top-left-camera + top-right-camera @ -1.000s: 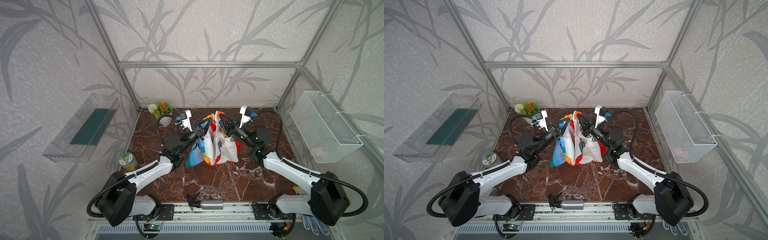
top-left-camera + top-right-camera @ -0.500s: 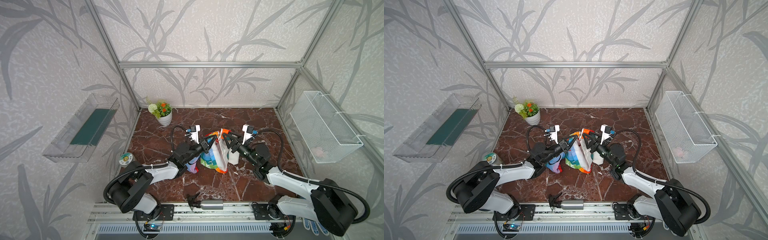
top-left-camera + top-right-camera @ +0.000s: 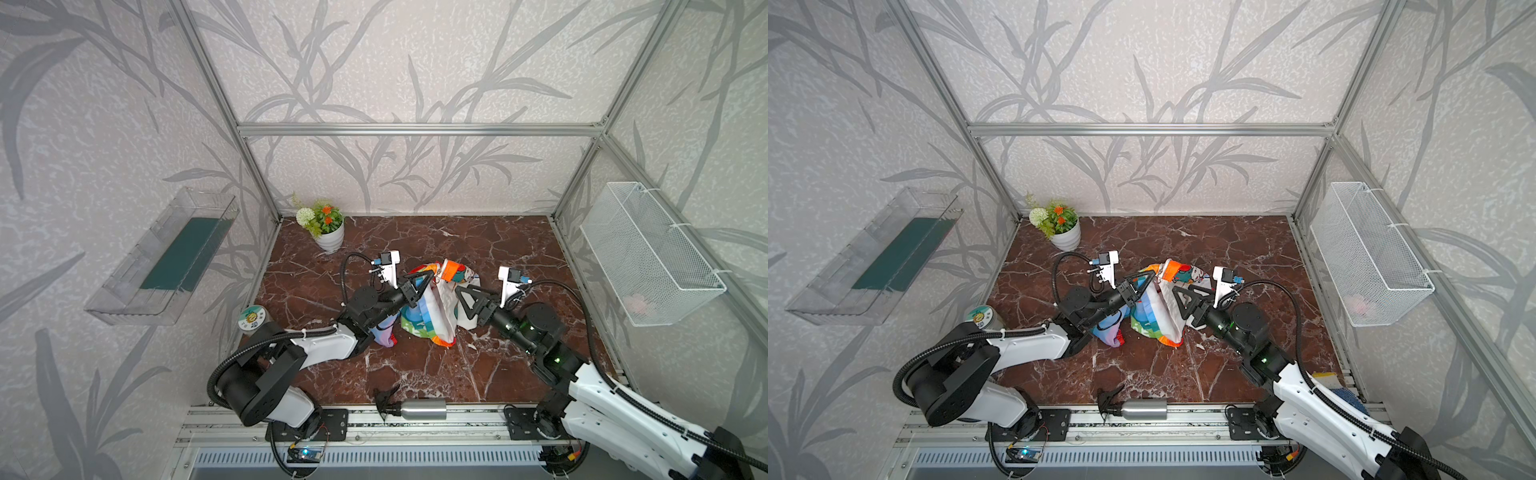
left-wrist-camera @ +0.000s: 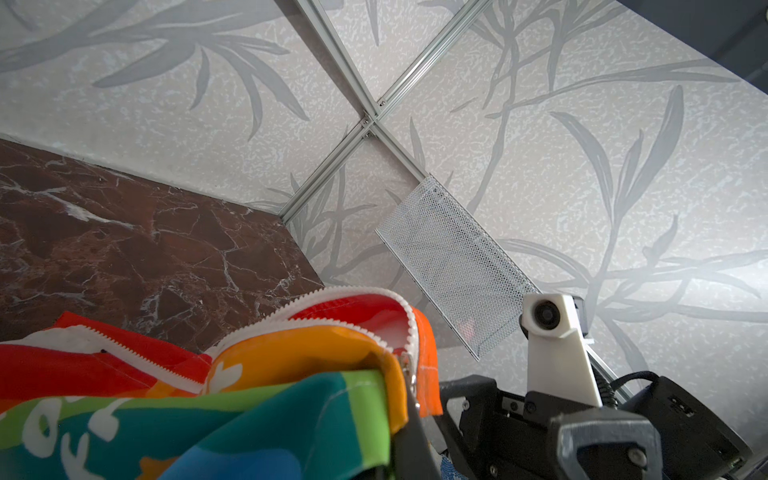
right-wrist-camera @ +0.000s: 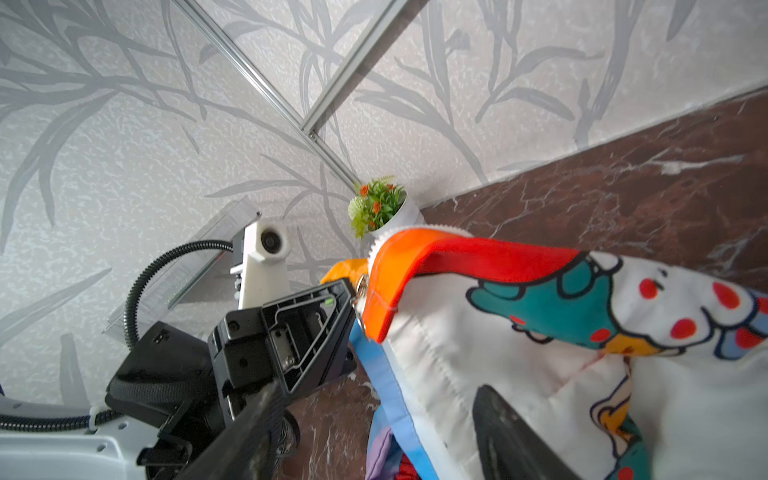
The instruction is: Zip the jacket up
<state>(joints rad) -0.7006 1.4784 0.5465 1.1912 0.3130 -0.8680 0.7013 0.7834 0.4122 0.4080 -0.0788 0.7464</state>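
The jacket sits bunched on the marble table, rainbow stripes to the left and white cartoon panel to the right. My left gripper is shut on its top edge by the metal zipper pull, holding the orange collar up. The white zipper curves open along the red collar. My right gripper stands open just right of the jacket. The blue hem and white panel lie between its spread fingers, not pinched.
A potted plant stands at the back left and a round tin at the left edge. A silver bottle lies on the front rail. A wire basket hangs on the right wall, a clear tray on the left.
Both arms came down and forward, lowering the jacket from mid-air onto the table. The right gripper opened, let go of the jacket and drew back a little to the right.
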